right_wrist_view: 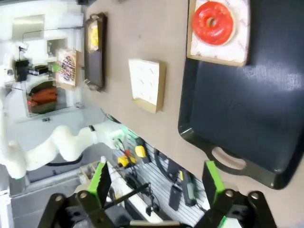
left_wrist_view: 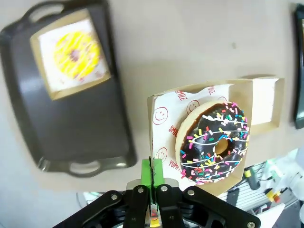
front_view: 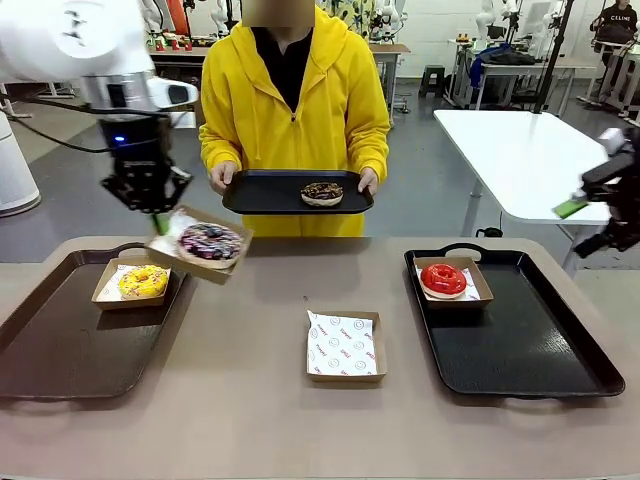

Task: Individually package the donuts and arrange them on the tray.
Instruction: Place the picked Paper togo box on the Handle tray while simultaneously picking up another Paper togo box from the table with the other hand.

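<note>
My left gripper [front_view: 160, 215] [left_wrist_view: 152, 173] is shut on the edge of a paper-lined cardboard box [left_wrist_view: 164, 123] and holds it tilted above the table. In that box lies the dark sprinkled donut [front_view: 210, 243] [left_wrist_view: 216, 142]. The yellow donut [front_view: 143, 282] [left_wrist_view: 76, 54] lies in a box on the left tray [front_view: 60, 350]. On the right tray [front_view: 520, 350] [right_wrist_view: 247, 109] the red donut [front_view: 443, 279] [right_wrist_view: 213, 22] rests in its box. A person holds a small black tray [front_view: 260, 195] carrying the chocolate donut [front_view: 322, 193]. My right gripper [front_view: 585, 225] [right_wrist_view: 156, 183] hangs open off the table's right side, nothing between its fingers.
An empty lined box [front_view: 343, 345] [right_wrist_view: 147, 84] lies at the table's middle, near the front. A white table [front_view: 520, 150] stands behind at the right. The person in yellow stands at the far edge.
</note>
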Robot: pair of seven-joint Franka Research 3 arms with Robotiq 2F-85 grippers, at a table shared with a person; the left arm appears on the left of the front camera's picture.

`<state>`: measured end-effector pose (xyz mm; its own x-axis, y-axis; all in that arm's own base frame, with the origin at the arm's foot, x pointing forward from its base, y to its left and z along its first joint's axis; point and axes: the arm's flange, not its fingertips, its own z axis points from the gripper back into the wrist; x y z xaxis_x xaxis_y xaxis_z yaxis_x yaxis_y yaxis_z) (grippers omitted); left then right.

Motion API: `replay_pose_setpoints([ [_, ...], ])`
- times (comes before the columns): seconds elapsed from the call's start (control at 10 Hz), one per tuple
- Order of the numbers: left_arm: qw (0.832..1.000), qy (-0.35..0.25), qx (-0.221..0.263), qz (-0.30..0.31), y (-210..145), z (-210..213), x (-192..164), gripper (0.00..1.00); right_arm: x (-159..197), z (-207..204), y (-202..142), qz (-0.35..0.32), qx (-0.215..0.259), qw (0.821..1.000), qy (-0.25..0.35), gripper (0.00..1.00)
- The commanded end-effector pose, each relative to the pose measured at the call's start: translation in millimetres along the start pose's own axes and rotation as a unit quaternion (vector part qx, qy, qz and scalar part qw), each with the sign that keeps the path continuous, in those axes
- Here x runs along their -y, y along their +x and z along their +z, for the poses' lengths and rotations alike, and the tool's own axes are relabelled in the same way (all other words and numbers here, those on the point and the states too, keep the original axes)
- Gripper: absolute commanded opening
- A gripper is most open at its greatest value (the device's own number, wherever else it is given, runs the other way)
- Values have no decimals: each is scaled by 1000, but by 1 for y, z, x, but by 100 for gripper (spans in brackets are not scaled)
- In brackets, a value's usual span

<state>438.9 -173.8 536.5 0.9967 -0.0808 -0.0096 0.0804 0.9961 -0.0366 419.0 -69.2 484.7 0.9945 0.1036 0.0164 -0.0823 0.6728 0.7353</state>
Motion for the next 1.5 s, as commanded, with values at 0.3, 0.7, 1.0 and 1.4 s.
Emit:
replay_pose_setpoints([
  [0.3, 998, 8, 11, 54, -44, -22, -79, 1, -37, -141, 36, -2, -50, 991, -124, 100],
  [0.7, 998, 10, 7, 66, -70, -45, -114, 1, -35, -186, 39, -4, -63, 988, -143, 100],
  [1.0, 998, 8, -7, 68, -59, -39, -101, 1, -39, -186, 41, 11, -60, 989, -133, 100],
  [1.4, 998, 8, -7, 68, -59, -39, -101, 1, -39, -186, 41, 11, -60, 989, -133, 100],
])
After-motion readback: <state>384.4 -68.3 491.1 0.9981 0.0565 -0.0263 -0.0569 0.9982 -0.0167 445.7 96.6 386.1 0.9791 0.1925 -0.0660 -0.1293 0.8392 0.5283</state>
